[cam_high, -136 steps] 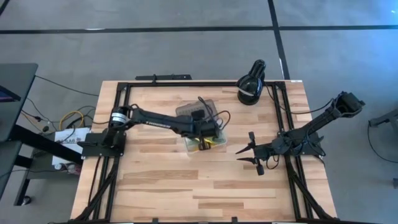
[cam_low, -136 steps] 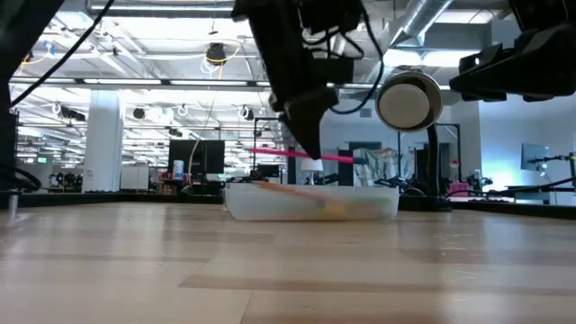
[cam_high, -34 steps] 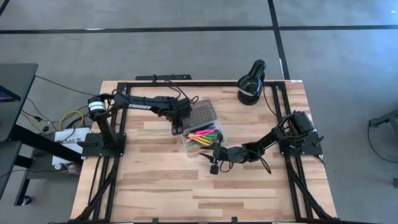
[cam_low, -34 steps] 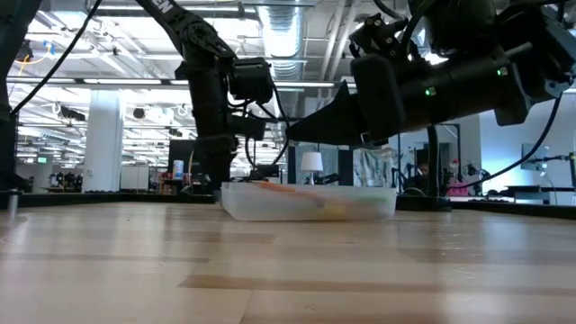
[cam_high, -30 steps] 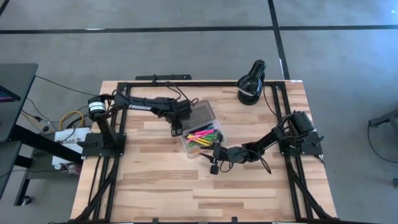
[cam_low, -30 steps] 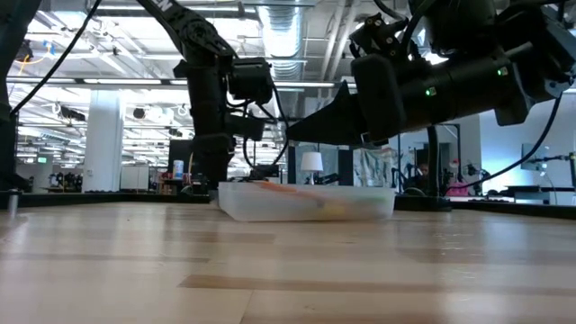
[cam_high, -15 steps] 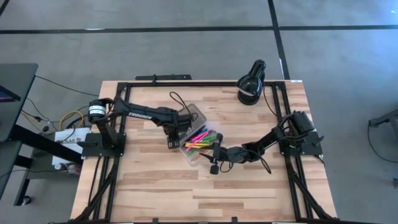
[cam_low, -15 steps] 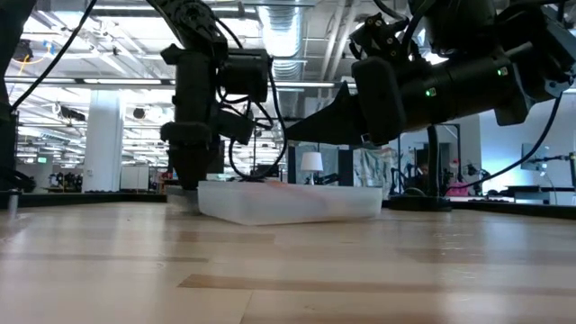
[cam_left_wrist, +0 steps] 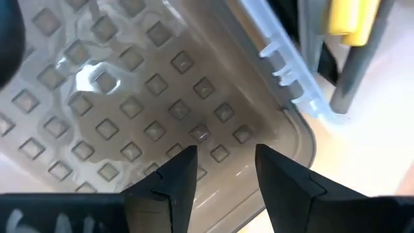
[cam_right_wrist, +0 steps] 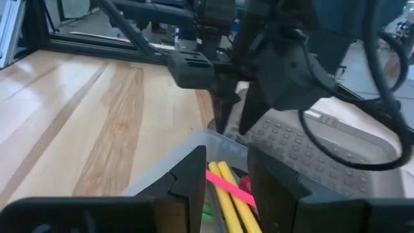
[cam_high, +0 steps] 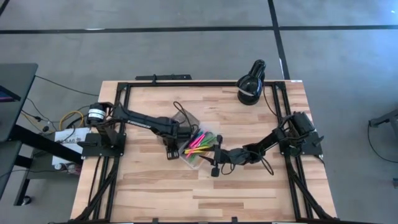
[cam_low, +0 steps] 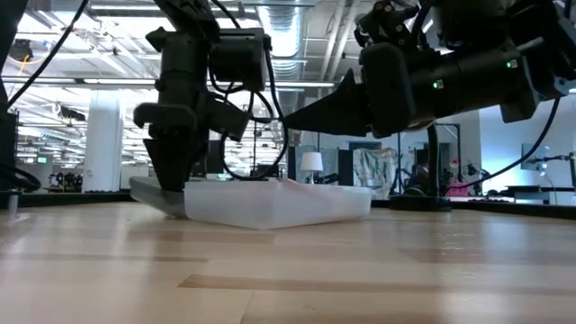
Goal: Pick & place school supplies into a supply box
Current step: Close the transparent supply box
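Left tool (cam_high: pixel 171 151): near bench middle, down at the box's lid; fingers (cam_left_wrist: pixel 169 183) parted, hovering just over the dotted lid (cam_left_wrist: pixel 129 110), gripping nothing.
Right tool (cam_high: pixel 213 163): just beside the box's near side, toward the bench's right edge; fingers (cam_right_wrist: pixel 194 171) parted with a narrow gap, empty, poised over the box rim.
Box (cam_high: pixel 196 149): near bench middle, skewed to the edges, lid swung open toward the left arm.
Supplies (cam_high: pixel 198 142): inside the box; pink, yellow, green pens piled together.
Lamp (cam_high: pixel 251 83): far right corner of the bench (cam_high: pixel 155 193).
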`<action>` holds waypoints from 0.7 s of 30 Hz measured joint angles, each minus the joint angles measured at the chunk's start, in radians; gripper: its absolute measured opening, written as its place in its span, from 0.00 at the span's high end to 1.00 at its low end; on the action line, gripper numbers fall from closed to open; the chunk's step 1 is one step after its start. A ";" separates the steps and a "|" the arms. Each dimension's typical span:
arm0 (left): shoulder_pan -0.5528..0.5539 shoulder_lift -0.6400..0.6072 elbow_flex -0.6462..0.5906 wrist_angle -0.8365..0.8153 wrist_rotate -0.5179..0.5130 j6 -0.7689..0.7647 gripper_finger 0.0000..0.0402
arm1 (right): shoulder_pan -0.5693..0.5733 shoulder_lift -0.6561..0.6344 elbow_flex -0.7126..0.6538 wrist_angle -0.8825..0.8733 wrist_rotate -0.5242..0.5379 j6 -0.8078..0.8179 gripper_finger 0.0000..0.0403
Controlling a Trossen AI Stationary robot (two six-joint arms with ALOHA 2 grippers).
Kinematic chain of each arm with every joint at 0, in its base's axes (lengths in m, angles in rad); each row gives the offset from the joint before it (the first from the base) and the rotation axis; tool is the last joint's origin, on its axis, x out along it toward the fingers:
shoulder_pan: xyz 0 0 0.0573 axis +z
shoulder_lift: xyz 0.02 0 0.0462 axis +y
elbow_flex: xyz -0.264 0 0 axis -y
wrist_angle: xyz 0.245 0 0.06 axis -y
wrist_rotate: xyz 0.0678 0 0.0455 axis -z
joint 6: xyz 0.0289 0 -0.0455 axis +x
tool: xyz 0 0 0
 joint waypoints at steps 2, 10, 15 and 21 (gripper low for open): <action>-0.019 0.000 0.000 -0.001 0.017 -0.026 0.62 | 0.000 0.000 0.000 0.000 0.001 -0.002 0.73; -0.109 0.000 0.000 -0.010 0.062 -0.121 0.62 | -0.002 0.000 0.000 0.000 0.002 -0.003 0.73; -0.171 0.000 0.000 -0.009 0.065 -0.177 0.62 | -0.002 0.000 0.000 0.000 0.002 -0.004 0.73; -0.231 0.000 0.000 -0.001 0.064 -0.235 0.62 | -0.002 0.000 0.000 0.004 0.002 -0.020 0.73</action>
